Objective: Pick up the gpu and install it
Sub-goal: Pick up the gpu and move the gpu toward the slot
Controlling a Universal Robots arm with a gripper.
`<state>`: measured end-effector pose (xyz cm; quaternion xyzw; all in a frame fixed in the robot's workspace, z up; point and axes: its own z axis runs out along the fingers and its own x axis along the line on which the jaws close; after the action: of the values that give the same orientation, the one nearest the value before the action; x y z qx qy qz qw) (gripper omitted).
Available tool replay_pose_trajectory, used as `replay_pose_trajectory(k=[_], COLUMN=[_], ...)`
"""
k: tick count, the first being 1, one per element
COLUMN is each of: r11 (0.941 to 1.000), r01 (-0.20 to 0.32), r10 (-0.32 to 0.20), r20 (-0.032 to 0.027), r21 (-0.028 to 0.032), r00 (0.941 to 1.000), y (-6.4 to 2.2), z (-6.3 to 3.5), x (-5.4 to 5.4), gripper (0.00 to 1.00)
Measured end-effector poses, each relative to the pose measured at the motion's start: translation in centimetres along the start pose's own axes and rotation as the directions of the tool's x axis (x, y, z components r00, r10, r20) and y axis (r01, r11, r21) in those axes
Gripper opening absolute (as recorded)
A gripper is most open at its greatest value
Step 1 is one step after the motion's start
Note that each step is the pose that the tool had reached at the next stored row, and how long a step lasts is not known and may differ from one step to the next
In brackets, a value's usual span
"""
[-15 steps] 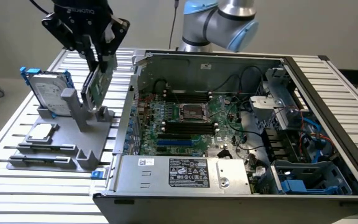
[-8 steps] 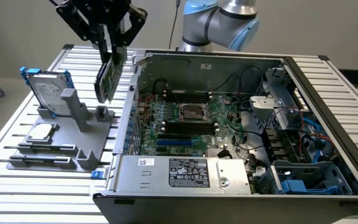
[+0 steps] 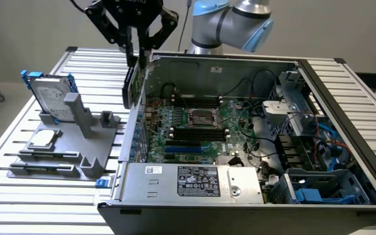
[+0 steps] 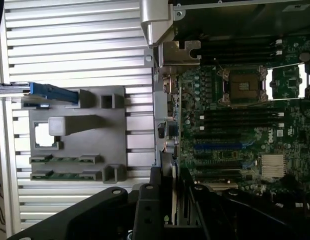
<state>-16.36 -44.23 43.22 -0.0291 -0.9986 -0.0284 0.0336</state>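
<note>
My gripper [image 3: 137, 58] is shut on the gpu [image 3: 133, 85], a thin card hanging on edge with its dark side showing. It hangs in the air just over the wall of the open computer case [image 3: 135, 122] on the exterior view's left. In the wrist view the gpu [image 4: 174, 187] shows edge-on between the black fingers [image 4: 145, 210] of the gripper [image 4: 171, 205], above the case wall and the motherboard's [image 4: 230, 125] edge. The blue expansion slots [image 3: 186, 147] [image 4: 220, 146] lie below, with no card in them.
A grey fixture [image 3: 64, 147] on the slatted table holds the silver hard drive with blue rails [image 3: 49, 95], a square processor chip [image 3: 44, 139] and memory sticks [image 4: 65, 160]. Inside the case are the processor socket [image 3: 201, 116], cables, and the power supply [image 3: 195, 181].
</note>
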Motion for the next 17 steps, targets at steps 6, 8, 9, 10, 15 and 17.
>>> replay_pose_trajectory(k=[6,8,9,10,15,17], r11=[1.0000,1.0000,1.0000,1.0000,1.0000,1.0000], r01=[0.000,0.000,0.000,0.000,0.000,0.000], r10=[0.000,0.000,0.000,0.000,0.000,0.000], r20=[-0.0016,-0.0017,-0.0016,-0.0016,-0.0016,-0.0016], r21=[-0.0008,-0.0008,-0.0009,-0.0009,-0.0004,0.0000], r00=[1.0000,1.0000,1.0000,1.0000,1.0000,1.0000], y=[0.13,0.17,0.18,0.20,0.29,0.32], z=[0.35,0.62,0.77,0.91,1.66,1.96], x=[-2.7,-3.7,-4.1,-4.6,-6.9,-7.9], gripper=[0.26,0.26,0.26,0.26,0.26,0.26])
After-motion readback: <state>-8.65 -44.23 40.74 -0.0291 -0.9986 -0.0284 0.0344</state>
